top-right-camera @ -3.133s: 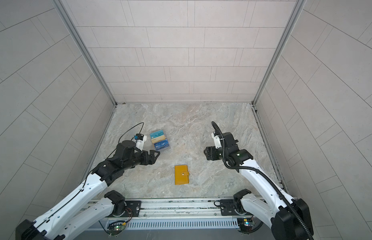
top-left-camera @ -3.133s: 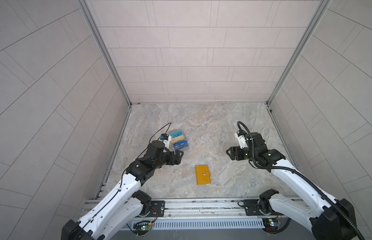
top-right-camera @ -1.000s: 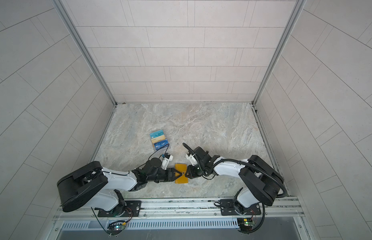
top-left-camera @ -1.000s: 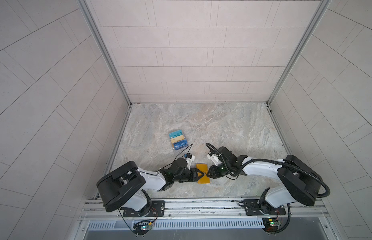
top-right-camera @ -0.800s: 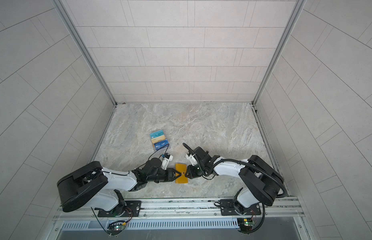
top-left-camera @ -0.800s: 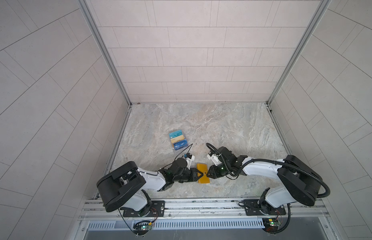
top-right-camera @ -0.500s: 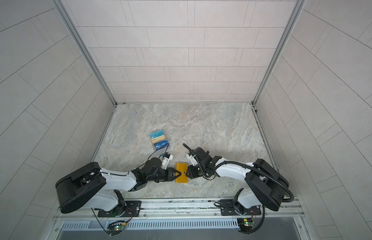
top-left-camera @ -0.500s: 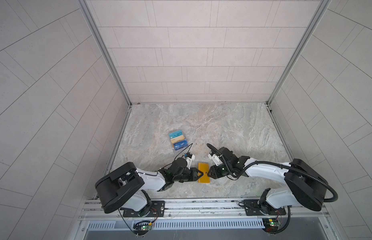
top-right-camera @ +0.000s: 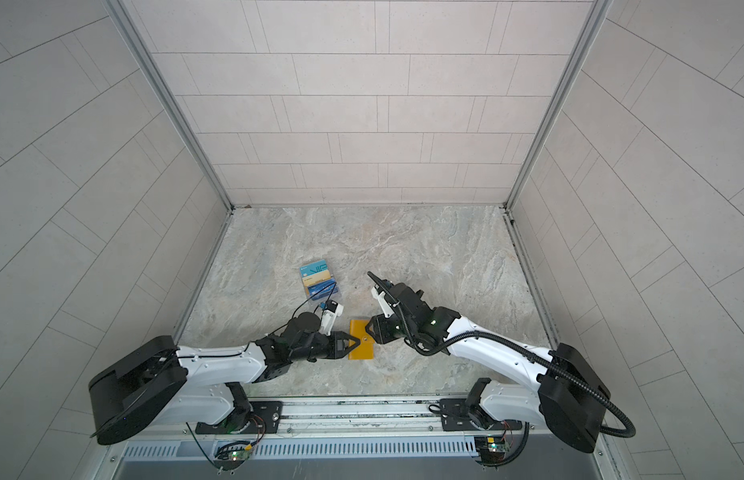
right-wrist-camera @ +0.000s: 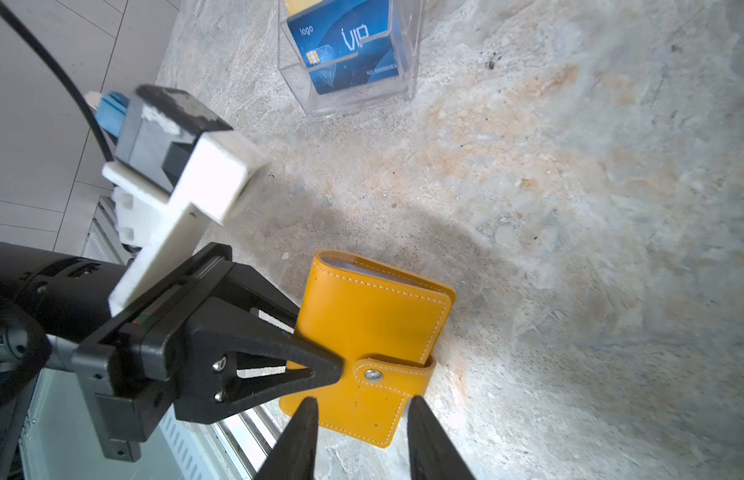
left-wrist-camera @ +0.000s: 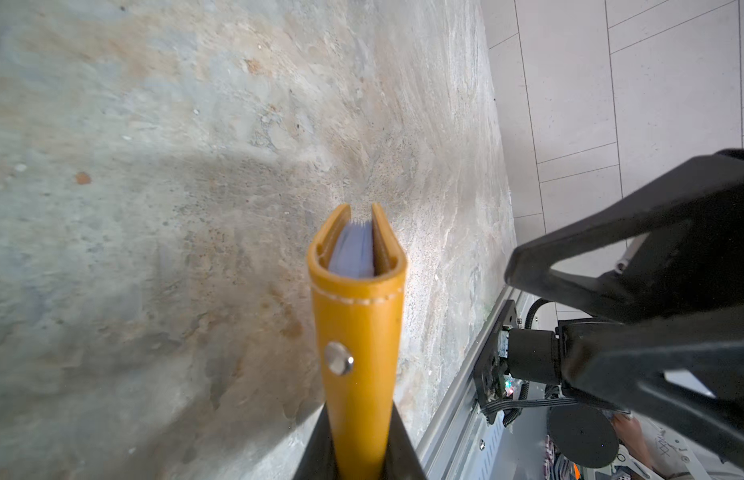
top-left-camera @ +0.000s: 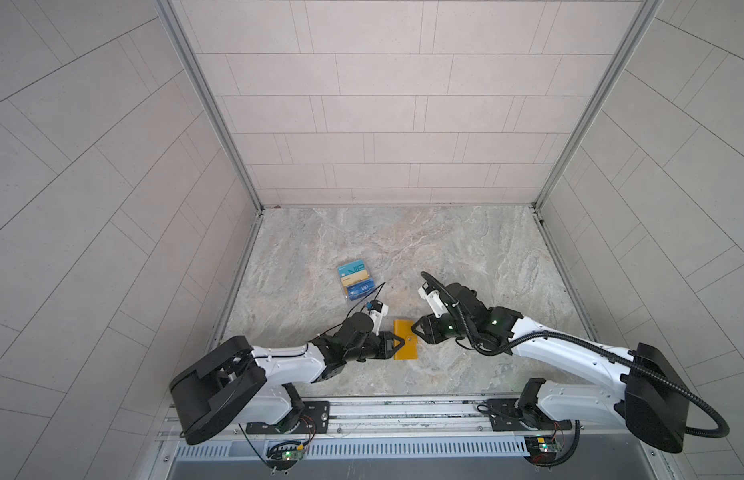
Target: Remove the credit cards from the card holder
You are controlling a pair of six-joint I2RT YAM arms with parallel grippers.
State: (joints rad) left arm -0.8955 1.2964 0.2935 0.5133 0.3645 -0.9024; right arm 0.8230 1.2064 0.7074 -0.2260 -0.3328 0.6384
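Observation:
The card holder [top-left-camera: 406,347] [top-right-camera: 362,351] is a mustard-yellow wallet, snapped closed near the table's front edge. My left gripper [top-left-camera: 399,343] [top-right-camera: 355,341] [left-wrist-camera: 359,415] is shut on its left edge, flat cover to flat cover. The left wrist view shows the holder [left-wrist-camera: 357,324] edge-on, with bluish sleeves [left-wrist-camera: 353,249] between the covers. My right gripper [top-left-camera: 416,330] [top-right-camera: 368,328] [right-wrist-camera: 362,409] is open at the holder's right edge, its fingers astride the corner below the snap tab [right-wrist-camera: 374,375]. The credit cards inside the holder are hidden.
A clear acrylic stand [top-left-camera: 355,280] [top-right-camera: 318,279] [right-wrist-camera: 349,54] with blue and gold cards stands behind and left of the holder. The metal rail [top-left-camera: 403,405] runs along the front edge under the bases of both arms. Tiled walls close in three sides.
Both arms came in from the sides to the holder. Over the last second my left jaws closed on its edge and my right jaws widened at the tab side.

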